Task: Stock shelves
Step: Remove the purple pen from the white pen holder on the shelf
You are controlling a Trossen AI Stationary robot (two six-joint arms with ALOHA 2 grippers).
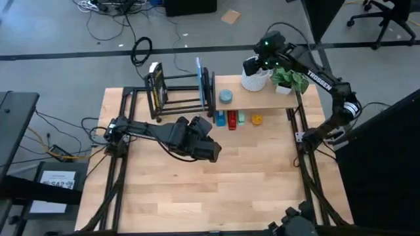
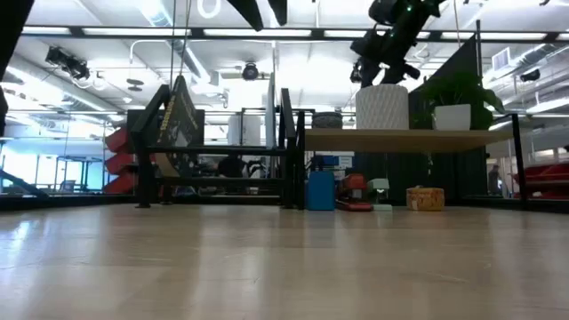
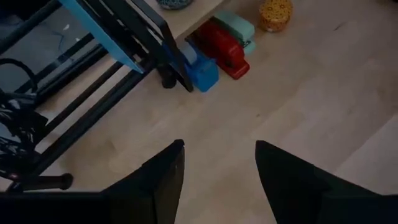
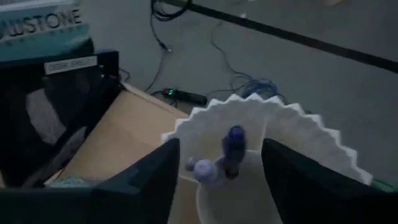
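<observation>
Stocking well along. Right tool (image 1: 252, 65) spread, nothing held, directly above white ribbed cup (image 1: 254, 78) holding pens on wooden shelf (image 1: 262, 99). Left tool (image 3: 219, 163) spread, empty, over tabletop (image 1: 249, 177) just short of black rack (image 1: 180, 92). Some loose things left visible.

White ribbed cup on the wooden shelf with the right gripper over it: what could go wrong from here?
1. The right gripper hangs open over the white cup, which holds pens; lowering could jab them or tip the cup.
2. The cup stands near the wooden shelf's back edge, beside the potted plant; a nudge could push it off or into the plant.
3. The left gripper waits open over the table, clear of this.
</observation>
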